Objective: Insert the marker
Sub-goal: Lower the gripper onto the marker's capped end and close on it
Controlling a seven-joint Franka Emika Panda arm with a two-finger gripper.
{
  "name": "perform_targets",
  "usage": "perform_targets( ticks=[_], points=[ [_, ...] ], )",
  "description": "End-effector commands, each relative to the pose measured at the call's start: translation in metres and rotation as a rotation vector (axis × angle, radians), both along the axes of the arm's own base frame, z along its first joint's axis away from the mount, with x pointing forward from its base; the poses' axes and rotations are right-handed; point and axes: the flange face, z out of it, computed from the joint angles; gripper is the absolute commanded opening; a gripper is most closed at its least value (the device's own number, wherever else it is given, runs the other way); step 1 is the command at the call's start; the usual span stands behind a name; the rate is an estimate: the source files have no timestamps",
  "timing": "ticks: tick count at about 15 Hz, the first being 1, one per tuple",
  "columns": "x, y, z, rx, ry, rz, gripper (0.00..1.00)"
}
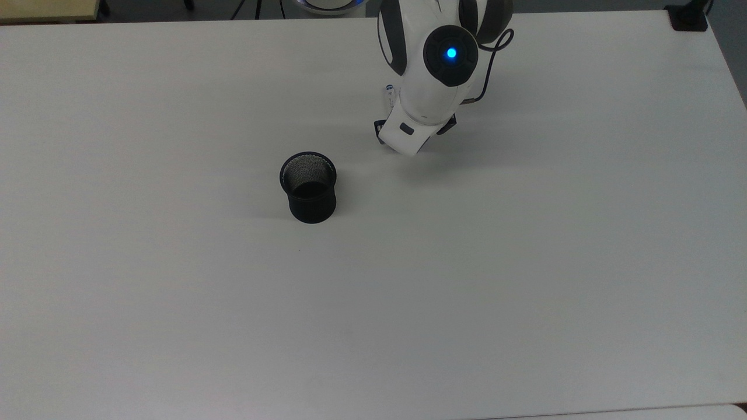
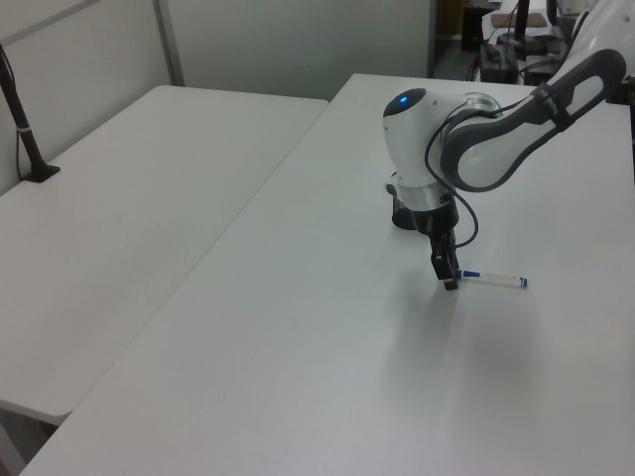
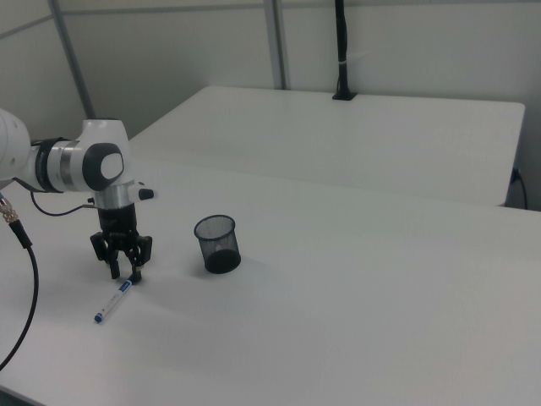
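One slim marker (image 3: pixel 113 301) flat on table | end effector (image 3: pixel 124 274) spread, astride cap | mesh cup (image 3: pixel 217 244) upright

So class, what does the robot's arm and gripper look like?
The arm is glossy white with dark grey joint sections. A round black cap on its wrist carries a glowing blue light. A thin black cable loops beside the wrist. The gripper is black, with two slim fingers, on a white hand block.
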Motion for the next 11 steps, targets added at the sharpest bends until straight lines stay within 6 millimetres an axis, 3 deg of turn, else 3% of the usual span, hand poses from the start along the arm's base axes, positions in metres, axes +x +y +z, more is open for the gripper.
perform_targets(
  ticks=[1,4,7,11],
  points=[
    [-0.015,-0.003,0.001,-0.006,-0.012,0.001,0.41],
    [-0.015,-0.004,-0.002,-0.009,-0.008,0.000,0.26],
    [-0.013,-0.005,-0.001,-0.008,-0.011,-0.003,0.00],
    [-0.012,-0.005,0.011,-0.004,-0.023,-0.017,0.00]
  ],
)
